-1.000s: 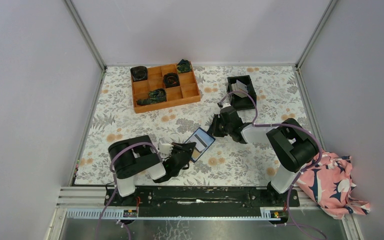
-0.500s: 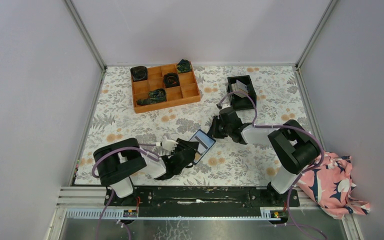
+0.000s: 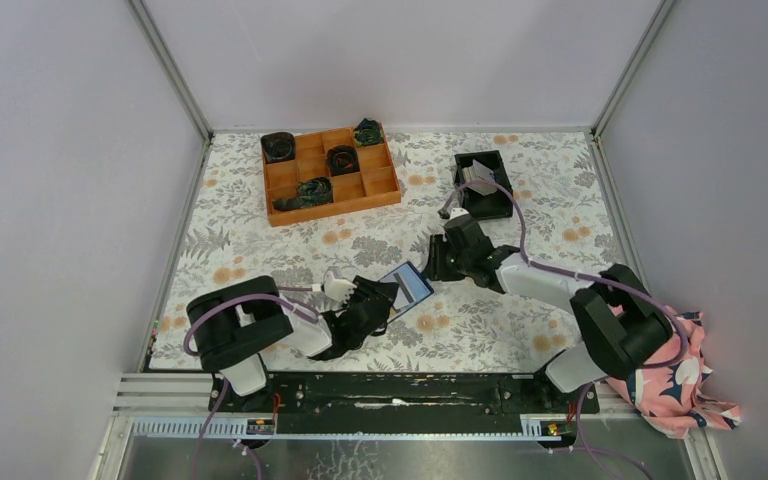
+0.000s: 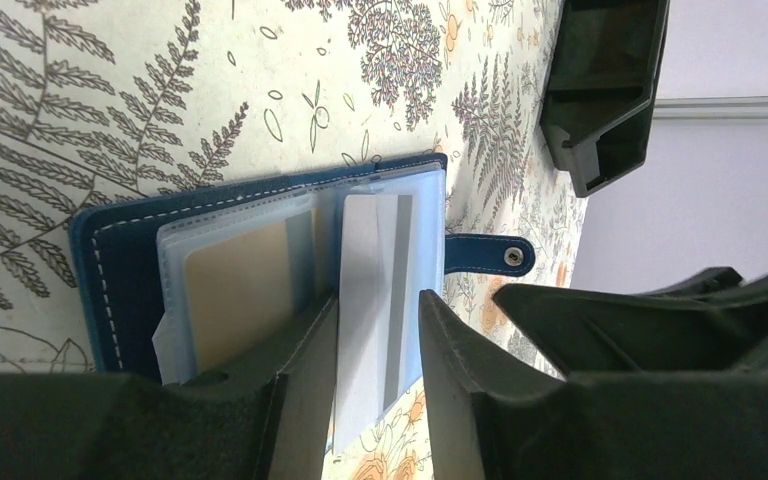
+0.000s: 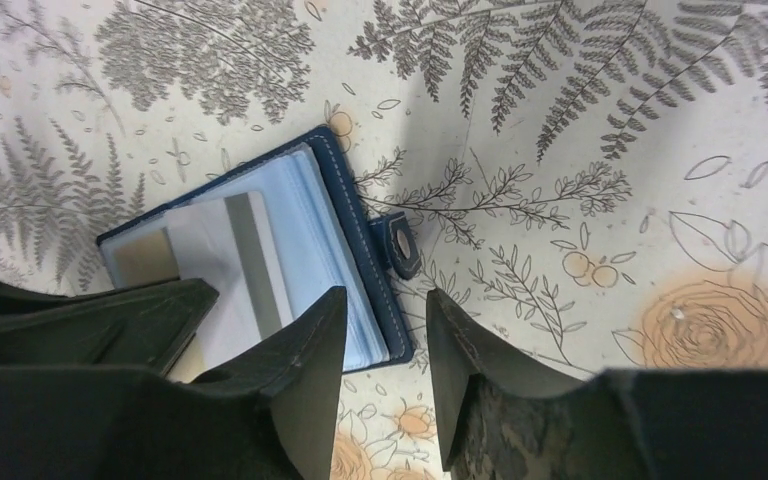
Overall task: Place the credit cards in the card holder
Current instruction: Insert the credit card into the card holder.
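Observation:
The card holder [image 3: 407, 288] lies open on the floral table between my two grippers, its navy cover [image 4: 120, 260] underneath and its snap tab [image 5: 402, 245] pointing right. A yellow-orange credit card [image 4: 235, 290] sits in a clear sleeve. A grey credit card [image 5: 225, 260] with a dark stripe lies flat on the sleeves and is within the holder's edges. My left gripper [image 4: 380, 297] is open, its fingers either side of that grey card. My right gripper [image 5: 386, 292] is open just above the holder's tab-side edge [image 5: 345, 185], holding nothing.
An orange compartment tray [image 3: 335, 208] with dark coiled items stands at the back left. A black square bin [image 3: 500, 205] holding pale cards stands at the back right, behind the right gripper. A pink patterned cloth [image 3: 660, 365] lies off the table's right edge.
Both grippers have opened: the left let go of the grey card, the right of the holder's edge. The holder has slid slightly right, and the right arm has risen a little.

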